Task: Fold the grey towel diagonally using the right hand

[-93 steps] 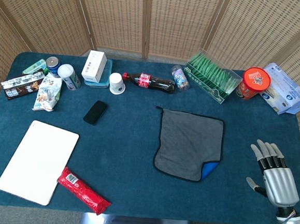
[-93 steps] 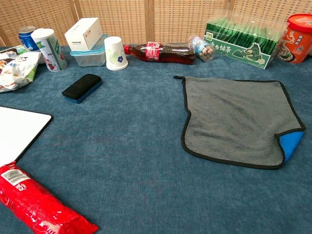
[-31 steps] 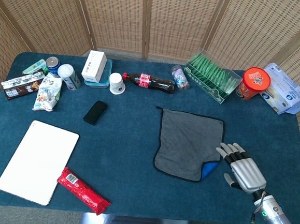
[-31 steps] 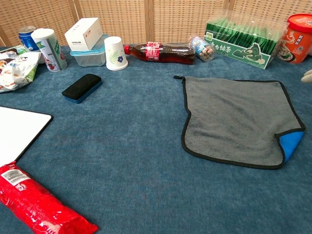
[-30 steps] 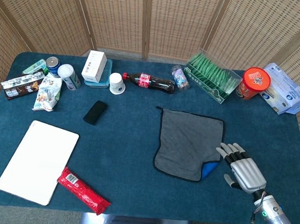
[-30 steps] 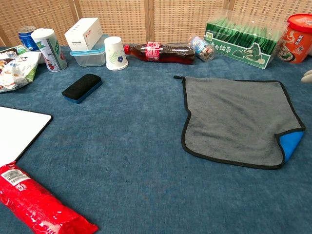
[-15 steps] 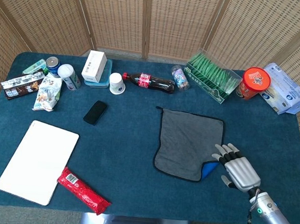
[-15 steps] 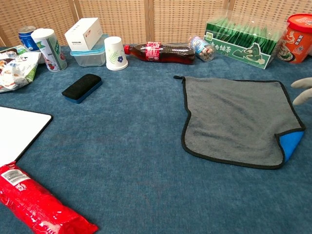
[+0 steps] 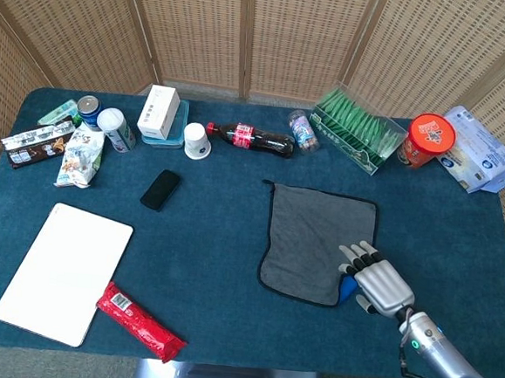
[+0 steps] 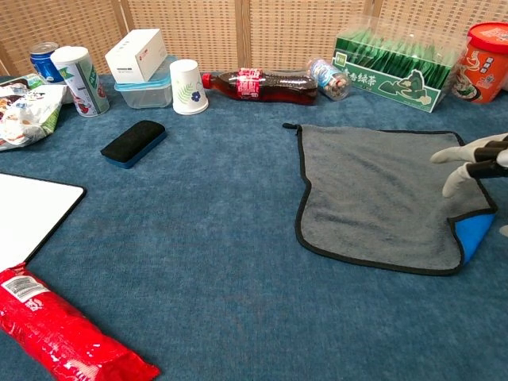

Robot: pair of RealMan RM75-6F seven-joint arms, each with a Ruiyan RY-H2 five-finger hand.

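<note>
The grey towel (image 9: 317, 236) (image 10: 379, 190) lies flat on the blue table, black-edged, with its near right corner turned up to show blue (image 9: 347, 289) (image 10: 471, 234). My right hand (image 9: 375, 280) (image 10: 475, 163) hovers over that blue corner, fingers spread and holding nothing. In the chest view only its fingers show at the right edge. Whether it touches the cloth is not clear. My left hand's fingertips show at the head view's left edge.
A cola bottle (image 9: 251, 139), paper cup (image 9: 197, 140), green tea box (image 9: 358, 130) and red tub (image 9: 428, 140) line the back. A black eraser (image 9: 161, 189), white board (image 9: 64, 271) and red packet (image 9: 140, 321) lie to the left.
My right hand has moved left from the table's right edge to above the towel's turned-up blue corner. The towel has not moved.
</note>
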